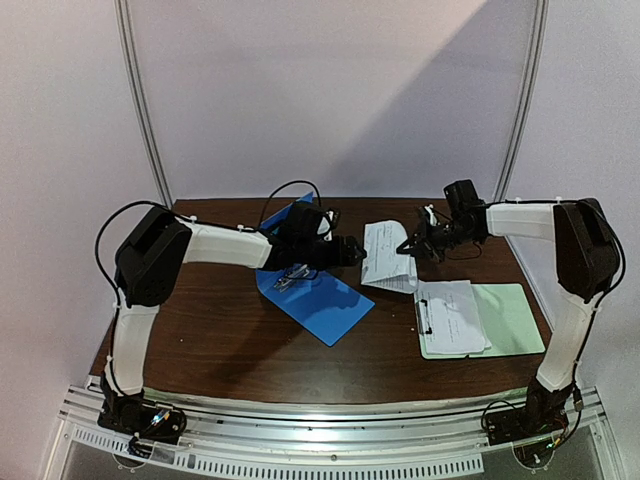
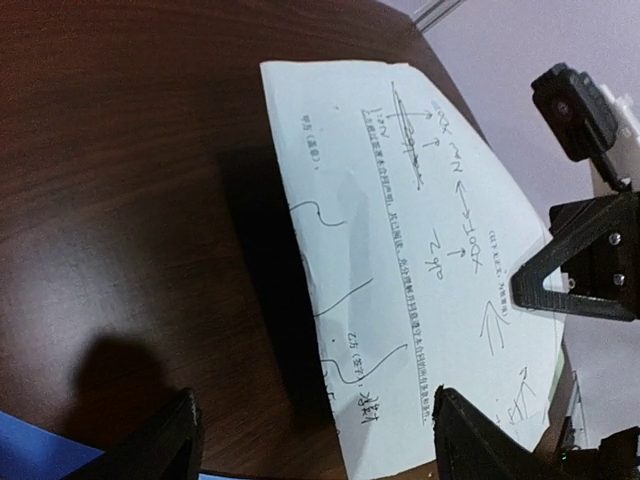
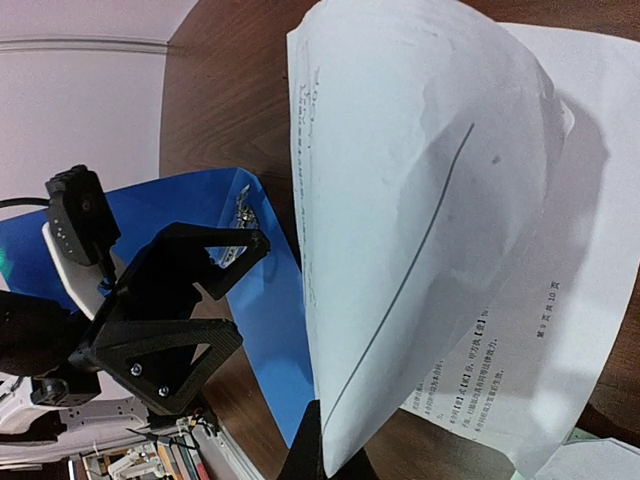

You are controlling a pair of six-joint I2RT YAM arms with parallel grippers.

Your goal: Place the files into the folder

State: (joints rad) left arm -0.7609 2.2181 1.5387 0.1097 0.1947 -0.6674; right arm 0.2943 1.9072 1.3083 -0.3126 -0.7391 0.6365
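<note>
Pinching one white sheet [image 1: 385, 255] shut between its jaws, the right gripper [image 1: 408, 247] holds it curled and raised just right of the blue folder [image 1: 325, 300], over a second sheet [image 3: 560, 300] lying on the table [image 1: 200, 330]. The left gripper [image 1: 355, 252] hangs above the folder's right side, jaws wide apart, facing that sheet.

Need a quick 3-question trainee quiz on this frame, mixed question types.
1. True or false: the left gripper is shut on the white sheet.
2. Which gripper pinches that sheet? A) left B) the right gripper C) neither
3. Fill in: the blue folder lies on the table below the ____ arm.
Key: 1 false; 2 B; 3 left.
</note>
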